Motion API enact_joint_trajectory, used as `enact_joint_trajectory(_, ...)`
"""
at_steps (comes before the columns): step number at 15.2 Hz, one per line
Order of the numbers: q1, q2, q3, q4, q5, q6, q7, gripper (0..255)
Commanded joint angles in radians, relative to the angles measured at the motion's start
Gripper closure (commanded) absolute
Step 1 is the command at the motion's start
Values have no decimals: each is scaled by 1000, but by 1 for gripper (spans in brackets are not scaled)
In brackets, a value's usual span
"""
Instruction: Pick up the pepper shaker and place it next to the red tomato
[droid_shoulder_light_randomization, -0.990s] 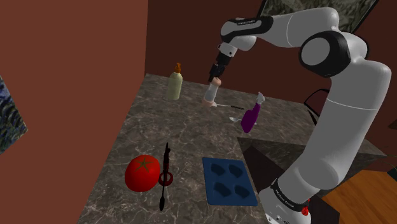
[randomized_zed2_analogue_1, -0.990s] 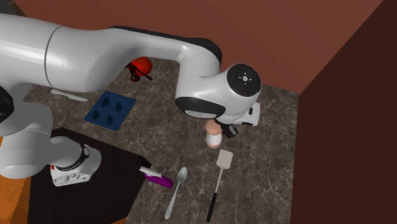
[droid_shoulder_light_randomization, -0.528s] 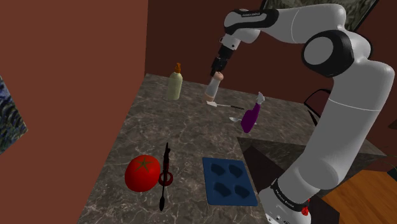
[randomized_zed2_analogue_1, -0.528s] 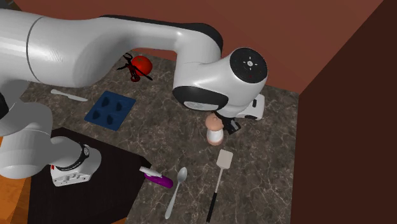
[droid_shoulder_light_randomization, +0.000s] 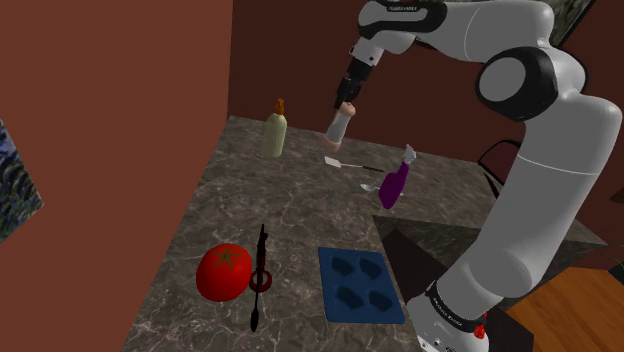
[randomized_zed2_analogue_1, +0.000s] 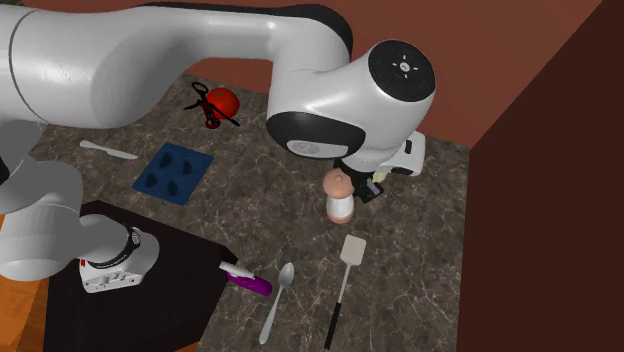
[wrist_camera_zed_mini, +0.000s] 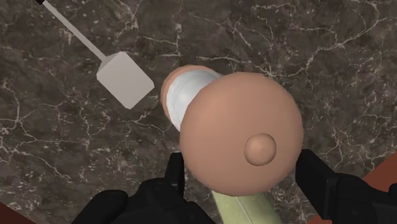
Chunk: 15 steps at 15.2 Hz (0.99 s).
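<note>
we see the pincer (droid_shoulder_light_randomization: 346, 100) clamped on the shaker (droid_shoulder_light_randomization: 339, 124), one finger (wrist_camera_zed_mini: 173, 181) on each side of its tan, knobbed top. the shaker hangs tilted above the dark marbled surface (droid_shoulder_light_randomization: 300, 215). in the shoulder view the tomato (droid_shoulder_light_randomization: 224, 272) sits at 7 o'clock from the shaker, well apart, with a black tool (droid_shoulder_light_randomization: 261, 275) just beside it at 3 o'clock. a spatula (droid_shoulder_light_randomization: 341, 162) lies at 6 o'clock below the shaker, and a bottle (droid_shoulder_light_randomization: 274, 131) stands at 9 o'clock.

Shoulder view looks along the bench (droid_shoulder_light_randomization: 300, 215) from beside the stand (droid_shoulder_light_randomization: 420, 255); second exterior view faces back, steeper (and nearer); both share the tomato (droid_shoulder_light_randomization: 224, 272); wrist view looks down, close.
</note>
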Motion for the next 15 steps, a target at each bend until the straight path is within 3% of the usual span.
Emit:
enact_joint_trajectory(1, -2, 0, -1, 27, -1, -27, 5, 255)
enact_joint_trajectory(15, -24, 40, -4, 274, 7, -231, 40, 255)
